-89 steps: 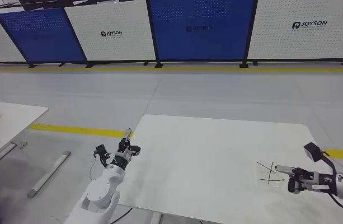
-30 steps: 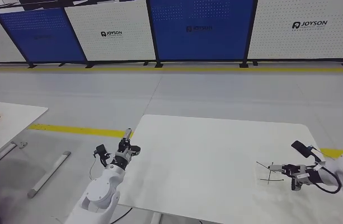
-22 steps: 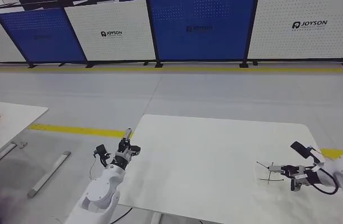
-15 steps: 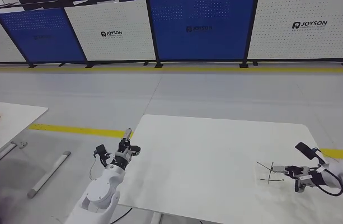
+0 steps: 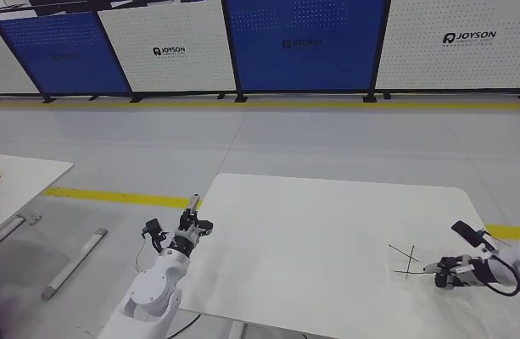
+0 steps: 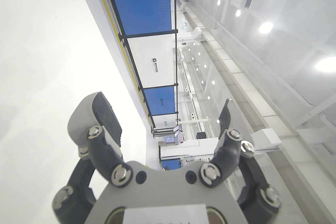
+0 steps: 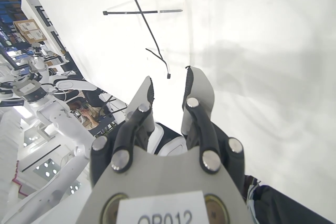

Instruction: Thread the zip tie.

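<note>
**Picking one strand cleanly**

The right end effector [image 7: 169, 73] is hovering just beside the crossed zip ties [image 7: 141, 12] on the tabletop [image 5: 310, 229], fingers apart — one tie's head lying just off its tips. It should be pinching that single strand, not the crossing. The left end effector [image 6: 162, 99] is hanging well apart from them, spread too.

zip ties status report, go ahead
Left pincer open, by the table edge. Right pincer open, tips at the nearest zip tie. Zip ties loose on table, two crossed, none threaded. Nothing blocking.
</note>
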Motion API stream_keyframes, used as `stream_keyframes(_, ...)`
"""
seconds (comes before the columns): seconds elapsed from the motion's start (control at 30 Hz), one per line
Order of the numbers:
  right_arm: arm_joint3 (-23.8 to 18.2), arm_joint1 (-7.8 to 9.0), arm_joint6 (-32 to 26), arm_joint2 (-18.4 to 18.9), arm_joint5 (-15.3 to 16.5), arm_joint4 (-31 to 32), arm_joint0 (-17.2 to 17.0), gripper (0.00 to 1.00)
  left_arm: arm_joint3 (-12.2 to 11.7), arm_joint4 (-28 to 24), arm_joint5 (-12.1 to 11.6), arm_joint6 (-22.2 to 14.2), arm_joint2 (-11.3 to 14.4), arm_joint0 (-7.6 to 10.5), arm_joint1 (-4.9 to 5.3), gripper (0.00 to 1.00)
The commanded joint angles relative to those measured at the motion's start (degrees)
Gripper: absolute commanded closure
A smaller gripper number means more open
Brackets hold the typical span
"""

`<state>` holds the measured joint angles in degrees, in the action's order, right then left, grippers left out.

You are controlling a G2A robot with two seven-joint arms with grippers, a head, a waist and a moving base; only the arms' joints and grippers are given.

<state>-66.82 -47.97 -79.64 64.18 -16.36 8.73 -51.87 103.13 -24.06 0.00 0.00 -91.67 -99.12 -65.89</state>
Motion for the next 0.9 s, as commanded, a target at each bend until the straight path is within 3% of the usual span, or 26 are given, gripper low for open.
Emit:
stream_keyframes(0.0,0.66,-0.01,0.0,-0.52,-0.33,0.3,0.62,0.73,0.0,0.0,0.0,0.0,0.0,0.0,0.0,0.0)
stream_keyframes(0.3,1.41,-0.24,0.0,-2.49,-0.88,0.84,2.39,0.79,0.0,0.0,0.0,0.0,0.0,0.0,0.0,0.0)
stream_keyframes(0.87,2.5,-0.64,0.0,-5.77,-1.38,1.7,4.82,0.8,0.0,0.0,0.0,0.0,0.0,0.0,0.0,0.0)
